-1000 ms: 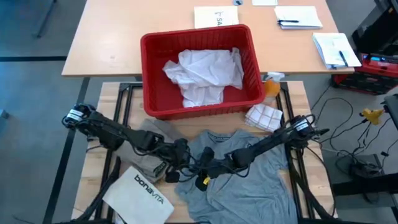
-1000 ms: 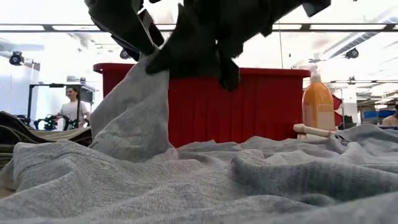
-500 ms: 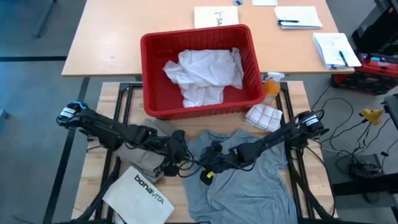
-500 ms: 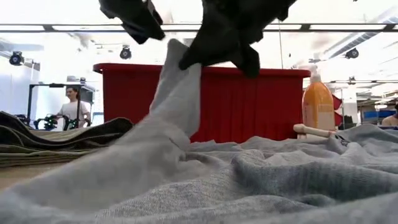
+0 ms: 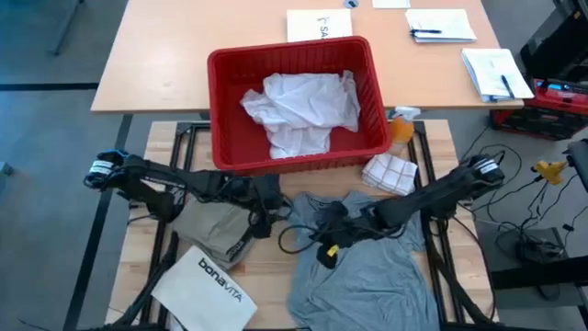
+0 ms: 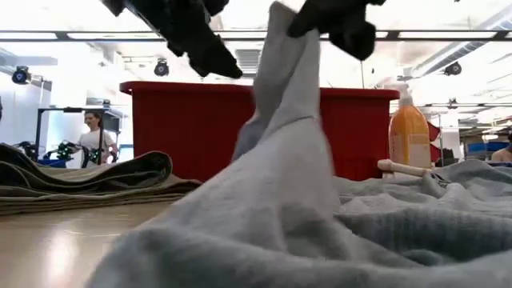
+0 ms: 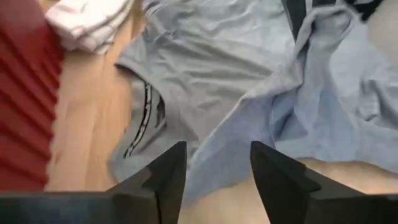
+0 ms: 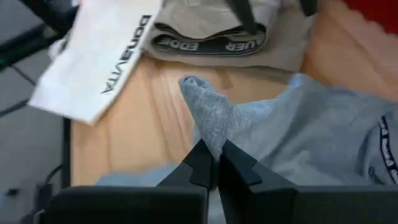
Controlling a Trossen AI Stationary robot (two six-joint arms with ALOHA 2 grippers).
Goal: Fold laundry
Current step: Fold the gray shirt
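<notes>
1. Right pincer (image 5: 329,223): positioned above the middle of the wooden bench (image 5: 276,276), fingers closed on a fold of the grey T-shirt (image 5: 367,267). The right wrist view shows the two dark fingers (image 8: 202,165) pressed together with a peak of grey cloth standing up between them.
2. Lifted fold: the low view shows the pinched cloth rising as a tall ridge from the bench surface up to the right pincer (image 6: 332,16). The rest of the grey T-shirt (image 6: 400,216) lies spread on the bench below and to the right of that pincer.
3. Left pincer (image 5: 266,207): positioned just beside the T-shirt's left edge, apart from the cloth. The left wrist view shows its fingers (image 7: 165,174) spread with nothing between them; the T-shirt collar (image 7: 146,118) lies ahead of them.
4. Khaki-tan piece (image 5: 207,225): lies folded on the bench under the left arm, to the left of the grey T-shirt.
5. White bag (image 5: 207,285) printed "bonavita": lies flat at the near left corner of the bench, just beside the khaki-tan piece.
6. White shirt (image 5: 303,110): lies crumpled inside the red basket (image 5: 220,92), which stands at the far edge of the bench.
7. Folded checked cloth (image 5: 390,172): lies to the right of the basket, with an orange bottle (image 5: 401,126) near it.
</notes>
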